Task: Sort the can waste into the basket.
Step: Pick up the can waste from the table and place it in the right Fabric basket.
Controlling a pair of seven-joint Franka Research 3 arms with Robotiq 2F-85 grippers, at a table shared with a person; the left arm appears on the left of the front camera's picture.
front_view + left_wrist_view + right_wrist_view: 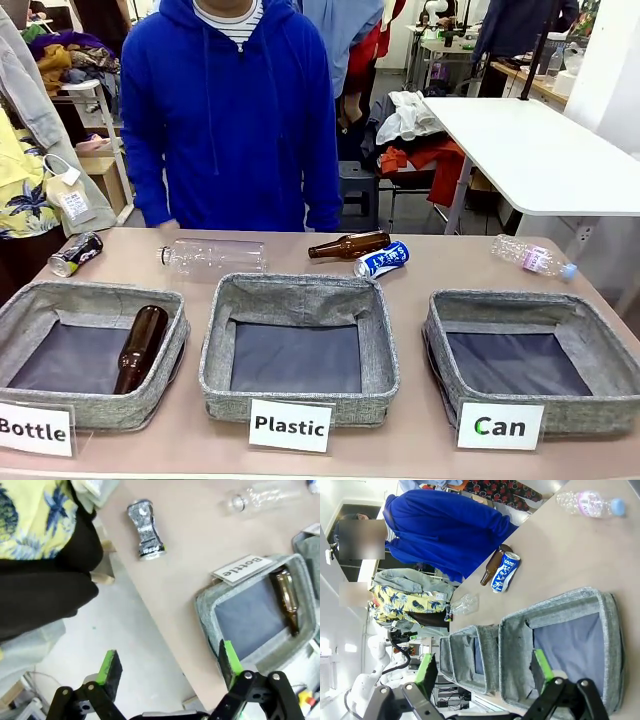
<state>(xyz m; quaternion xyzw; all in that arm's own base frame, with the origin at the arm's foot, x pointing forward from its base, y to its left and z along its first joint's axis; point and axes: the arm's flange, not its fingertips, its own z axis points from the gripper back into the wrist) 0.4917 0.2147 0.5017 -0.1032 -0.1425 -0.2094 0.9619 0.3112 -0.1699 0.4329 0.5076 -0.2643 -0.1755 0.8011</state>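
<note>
My left tool (170, 665) is spread wide with nothing between its green pads. It hangs over the floor, just off the tabletop's (450, 265) edge, near the corner of the Bottle basket (205, 610). My right tool (484, 667) is also wide open and empty, and it hovers up off the near side of the Can basket (555, 609).

The blue can (381, 260) lies on its side on the tabletop behind the Plastic basket (300, 285), towards that basket's right corner. It is just beside a brown bottle (350, 244) that lies on the side nearer the person (235, 110). From my right wrist the two look close enough to touch, but I cannot tell whether they do.

The black can (76, 253) is dented and lies at the far left of the tabletop, behind the Bottle basket and well apart from the blue one. It is ahead of my left tool, near the tabletop's edge.

The Can basket sits at the front right behind its white card (500, 426), with only its dark lining showing inside.

A second brown bottle (140, 348) lies in the Bottle basket against its right wall. A clear bottle (212, 256) rests on its side between the two cans. A small bottle (530, 258) with a pink label lies behind the Can basket.
</note>
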